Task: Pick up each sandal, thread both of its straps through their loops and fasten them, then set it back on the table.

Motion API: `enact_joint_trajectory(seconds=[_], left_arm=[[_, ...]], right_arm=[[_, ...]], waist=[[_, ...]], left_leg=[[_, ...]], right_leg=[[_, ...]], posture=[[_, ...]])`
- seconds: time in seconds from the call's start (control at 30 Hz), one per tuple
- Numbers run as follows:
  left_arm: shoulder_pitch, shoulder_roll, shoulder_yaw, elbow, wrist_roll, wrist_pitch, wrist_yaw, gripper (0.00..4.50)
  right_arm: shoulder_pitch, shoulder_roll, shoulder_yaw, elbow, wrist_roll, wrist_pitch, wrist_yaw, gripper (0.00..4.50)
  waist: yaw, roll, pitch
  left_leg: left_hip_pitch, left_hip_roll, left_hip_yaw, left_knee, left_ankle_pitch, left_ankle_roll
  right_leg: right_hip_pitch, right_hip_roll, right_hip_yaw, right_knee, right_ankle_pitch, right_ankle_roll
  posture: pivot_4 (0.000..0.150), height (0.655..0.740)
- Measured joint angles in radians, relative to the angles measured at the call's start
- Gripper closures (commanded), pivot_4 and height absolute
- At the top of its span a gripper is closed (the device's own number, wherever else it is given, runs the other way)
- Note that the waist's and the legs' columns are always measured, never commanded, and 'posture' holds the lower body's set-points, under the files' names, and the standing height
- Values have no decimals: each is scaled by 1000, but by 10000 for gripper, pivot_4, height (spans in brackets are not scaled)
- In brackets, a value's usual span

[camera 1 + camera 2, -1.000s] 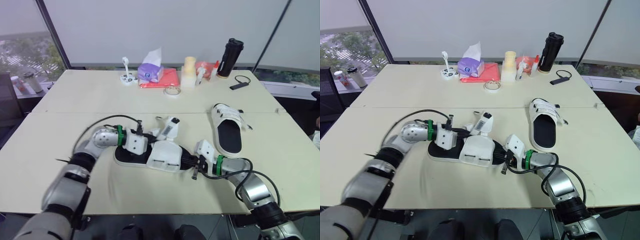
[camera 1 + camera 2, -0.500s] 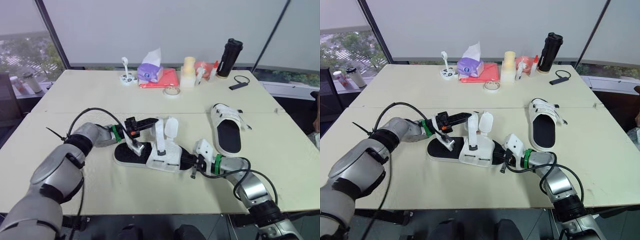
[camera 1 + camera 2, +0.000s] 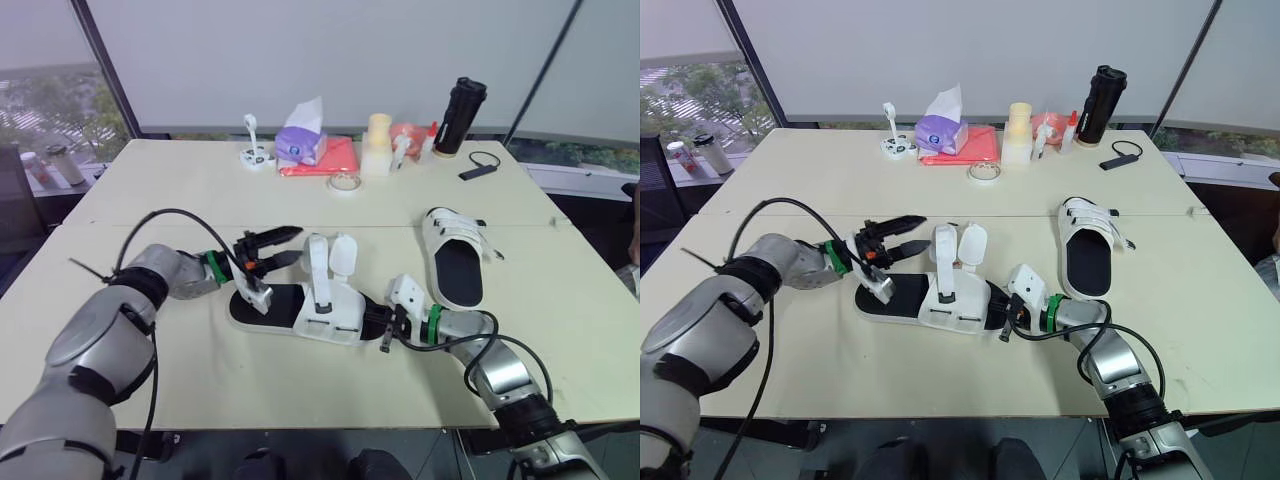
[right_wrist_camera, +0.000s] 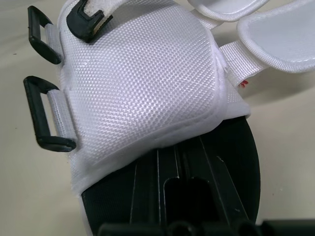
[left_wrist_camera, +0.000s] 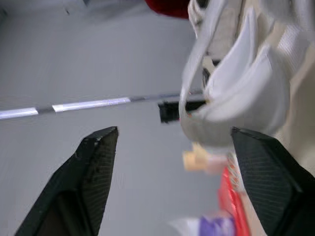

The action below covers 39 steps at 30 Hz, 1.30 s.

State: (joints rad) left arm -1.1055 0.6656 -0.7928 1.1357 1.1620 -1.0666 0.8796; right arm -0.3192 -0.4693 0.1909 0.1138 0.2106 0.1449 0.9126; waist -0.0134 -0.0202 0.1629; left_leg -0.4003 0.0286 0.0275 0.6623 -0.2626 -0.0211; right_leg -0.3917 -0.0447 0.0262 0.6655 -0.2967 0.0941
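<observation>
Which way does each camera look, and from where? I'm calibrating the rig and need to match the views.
Head stereo pair: on the head, facing forward and down over the table; both arms show, left gripper by the near sandal.
Left wrist: along its open fingers toward the raised straps.
Right wrist: close on the sandal's white upper and black loops.
Shared: all see the near sandal.
</observation>
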Motion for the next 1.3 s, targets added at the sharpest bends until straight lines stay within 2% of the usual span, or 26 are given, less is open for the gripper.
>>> enact_joint_trajectory(seconds=[0.07, 0.1, 0.17, 0.23, 0.27, 0.33, 0.4, 0.53, 0.6, 0.67, 0.83, 0.97, 1.13, 1.3], left_arm=[[10, 17, 70, 36, -127, -62, -162, 6047], [24, 12, 122, 72, -227, -93, -294, 6047], [79, -22, 239, 115, -463, -110, -617, 6047], [156, -55, 330, 66, -688, -20, -925, 6047], [200, -75, 381, 1, -820, 91, -1084, 6047], [295, -99, 480, -224, -1108, 434, -1376, 6047], [362, -91, 559, -495, -1371, 836, -1564, 6047], [411, -33, 680, -887, -1800, 1551, -1690, 6047], [414, -2, 724, -962, -1960, 1830, -1715, 6047], [412, -1, 770, -980, -2058, 2027, -1709, 6047], [401, -19, 816, -960, -2107, 2195, -1689, 6047], [401, -57, 812, -966, -2107, 2237, -1707, 6047], [401, -127, 796, -979, -2062, 2216, -1716, 6047], [401, -151, 783, -972, -2014, 2195, -1739, 6047]], right_arm=[[-1, 0, -1, 8, 0, -6, 0, 45000], [-3, 0, -1, 13, 0, -8, 0, 45000], [-7, 0, -1, 24, 0, -16, 0, 45000], [-10, 2, 0, 29, 0, -18, 0, 45000], [-12, 5, 1, 31, 0, -18, 0, 45000], [-14, 14, 4, 33, 0, -17, 1, 45000], [-18, 19, 9, 36, 0, -17, 1, 45000], [-28, 20, 13, 48, -2, -18, 8, 45000], [-31, 21, 15, 56, -3, -18, 10, 45000], [-37, 21, 16, 66, -3, -18, 16, 45000], [-39, 21, 16, 67, -3, -17, 17, 45000], [-39, 25, 16, 67, -4, -15, 13, 45000], [-37, 33, 15, 64, -4, -9, 3, 45000], [-32, 37, 15, 47, -4, 13, -11, 45000]], waist=[[2, 0, 0], [2, 0, 0], [2, 0, -1], [1, 0, -1], [1, 0, -1], [-2, 0, -1], [-8, 0, -1], [-10, 0, -1], [-10, 0, -1], [-9, 0, -1], [-8, 0, -1], [-8, 0, -1], [-9, 0, -1], [-11, 0, -1]], left_leg=[[1, 0, 0, 0, 0, 0], [2, 0, 1, 0, 0, 0], [3, 0, 1, 0, 0, 0], [3, 0, 1, 0, 0, 0], [2, 2, 1, 0, 0, 0], [1, 4, 0, 0, 0, 0], [1, 4, -3, 0, 0, 0], [3, 4, -6, 0, 0, 0], [7, 4, -6, -1, 0, 1], [10, 3, -6, -1, 0, 1], [10, 3, -6, -1, 0, 1], [10, 3, -6, -1, 0, 0], [10, 3, -6, -1, 0, 0], [10, 3, -6, -2, 0, 0]], right_leg=[[1, 0, 0, 0, 0, 0], [2, 0, 0, -1, 0, 0], [3, -1, 0, -1, 0, 0], [3, -1, 0, 0, 0, -1], [2, 0, 0, 0, 0, -1], [2, 0, 0, 0, 0, -1], [1, 0, 0, 1, 0, -1], [3, 0, 0, 1, 0, -1], [7, 0, 1, 0, 0, -1], [10, 1, 0, -1, -1, -1], [10, 1, 1, -1, -1, -1], [10, 1, 1, -1, -1, -1], [10, 1, 1, -1, -1, -2], [9, 0, 2, -1, -1, -3]], posture=[[1500, 7400], [1500, 7400], [1500, 7400], [1500, 7400], [1500, 7400], [1500, 7400], [1500, 7400], [1500, 7400], [1500, 7400], [1500, 7400], [1500, 7400], [1500, 7400], [1500, 7400], [1500, 7400]])
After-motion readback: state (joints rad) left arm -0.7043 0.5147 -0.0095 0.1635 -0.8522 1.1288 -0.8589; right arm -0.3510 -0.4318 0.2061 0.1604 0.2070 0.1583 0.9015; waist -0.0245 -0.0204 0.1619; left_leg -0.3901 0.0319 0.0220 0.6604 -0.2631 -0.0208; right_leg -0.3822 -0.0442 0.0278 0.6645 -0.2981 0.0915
